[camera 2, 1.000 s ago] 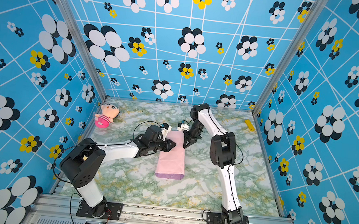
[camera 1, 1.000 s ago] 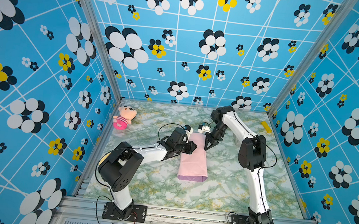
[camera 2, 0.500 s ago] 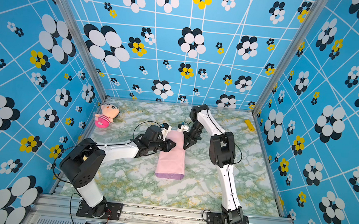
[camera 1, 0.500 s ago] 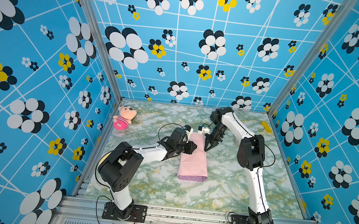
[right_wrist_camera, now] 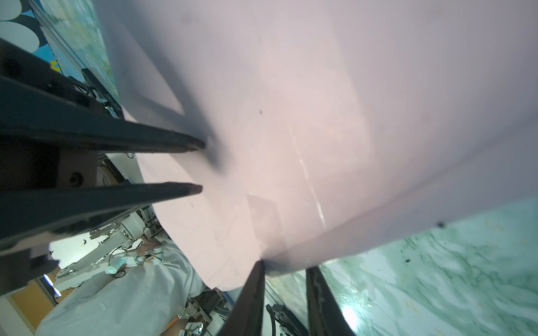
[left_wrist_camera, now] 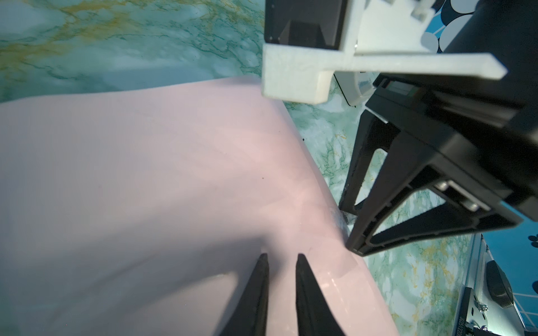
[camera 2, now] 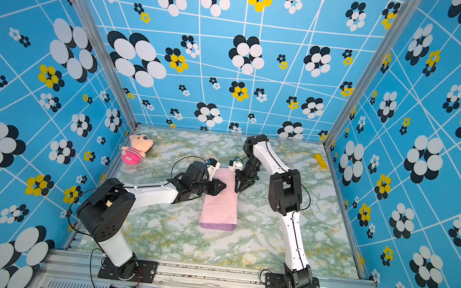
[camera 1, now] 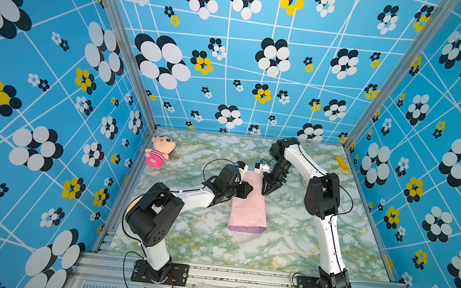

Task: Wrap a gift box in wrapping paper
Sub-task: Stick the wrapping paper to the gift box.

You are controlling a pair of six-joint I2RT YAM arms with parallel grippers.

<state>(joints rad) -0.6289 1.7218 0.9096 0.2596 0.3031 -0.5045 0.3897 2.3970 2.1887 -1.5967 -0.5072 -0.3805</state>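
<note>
- On the green-veined marble-pattern tabletop, the thin wrapping paper lay folded into a long flat tube, pale pink outward with a lilac band at its near end. The small black gift box was hidden, presumably under the raised fold at the far end, where both arms met it.
- The left jaws stood narrow with nothing between them, their tips resting on top of the paper. A piece of clear tape was on the paper at its right edge, but lifting those tips too early could still let the fold spring open.
- The right jaws were narrowly parted at the paper's right edge. The edge sat at their tips but, as far as could be seen, was not pinched. From there the flap could slip free, and a careless re-closing could crumple or tear the thin sheet.
- A sideways push from either arm could slide the light tube across the smooth tabletop. It could also shift the box inside, leaving uneven ends to fold.
- The two sets of jaws were near each other over the same fold, so a small misjudged move could knock them together.
</note>
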